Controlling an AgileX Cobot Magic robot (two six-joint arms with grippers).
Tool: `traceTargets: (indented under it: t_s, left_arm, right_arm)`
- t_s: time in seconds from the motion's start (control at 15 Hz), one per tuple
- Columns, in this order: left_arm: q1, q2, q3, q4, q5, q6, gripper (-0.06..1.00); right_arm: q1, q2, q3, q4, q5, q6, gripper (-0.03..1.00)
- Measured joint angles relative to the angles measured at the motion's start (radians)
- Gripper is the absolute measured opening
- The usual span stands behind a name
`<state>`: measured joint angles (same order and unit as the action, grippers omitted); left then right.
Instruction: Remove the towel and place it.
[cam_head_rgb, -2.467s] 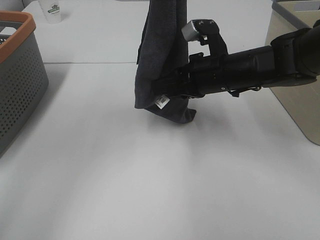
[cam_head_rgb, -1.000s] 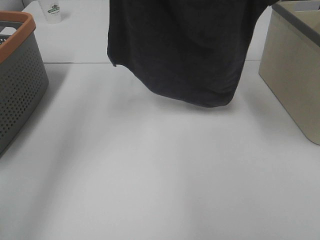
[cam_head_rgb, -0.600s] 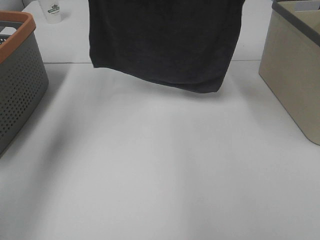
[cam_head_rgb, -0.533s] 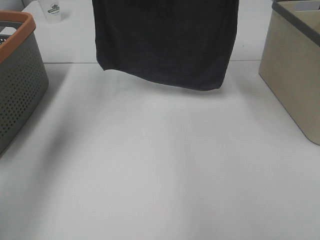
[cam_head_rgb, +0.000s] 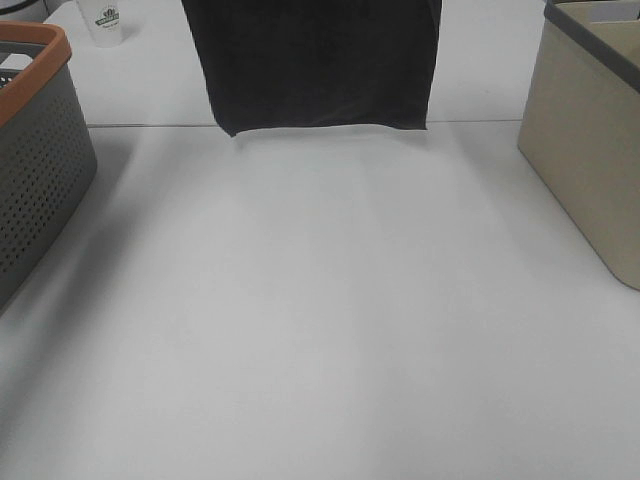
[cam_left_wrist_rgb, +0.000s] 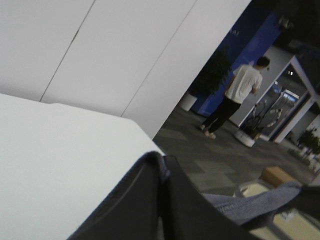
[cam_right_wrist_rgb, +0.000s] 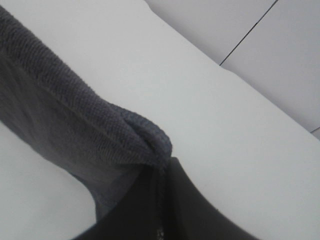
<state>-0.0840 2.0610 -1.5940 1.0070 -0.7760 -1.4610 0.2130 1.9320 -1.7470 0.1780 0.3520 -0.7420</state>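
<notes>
The towel (cam_head_rgb: 315, 65) is a dark charcoal cloth hanging spread flat from the top edge of the exterior high view. Its lower hem is level, just above the white table (cam_head_rgb: 320, 300) at the back. Neither gripper shows in the exterior high view. In the right wrist view my right gripper (cam_right_wrist_rgb: 161, 172) is shut, pinching a bunched hem of the towel (cam_right_wrist_rgb: 75, 125). In the left wrist view my left gripper (cam_left_wrist_rgb: 162, 175) has its fingers pressed together, and grey towel cloth (cam_left_wrist_rgb: 250, 202) runs off to one side from it. The white tag is out of view.
A grey perforated basket with an orange rim (cam_head_rgb: 40, 140) stands at the left edge. A beige bin with a grey rim (cam_head_rgb: 590, 130) stands at the right. A paper cup (cam_head_rgb: 105, 22) sits at the back left. A person (cam_left_wrist_rgb: 235, 97) stands far off in the room.
The towel went from bunched and low, held by the left arm, to spread wide. It has since risen, its sagging lower hem now level and higher. Both arms are out of the exterior view.
</notes>
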Motion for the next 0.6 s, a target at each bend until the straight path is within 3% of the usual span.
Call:
traceTargets:
  t_s: [0.13,0.4,0.6]
  left_arm:
    - [-0.001,0.000,0.057,0.025,-0.026,0.040,0.00]
    - [-0.006,0.003,0.348,0.029,-0.217,0.135,0.00]
    - [-0.009,-0.039,0.589,0.018,-0.229,0.259,0.00]
  right_arm:
    - [0.000,-0.013,0.090,0.005,-0.034,0.000,0.02]
    - [0.000,-0.166,0.524,0.011,-0.223,0.000,0.02]
    - [0.023,-0.241,0.751,0.019,-0.268,0.000,0.02]
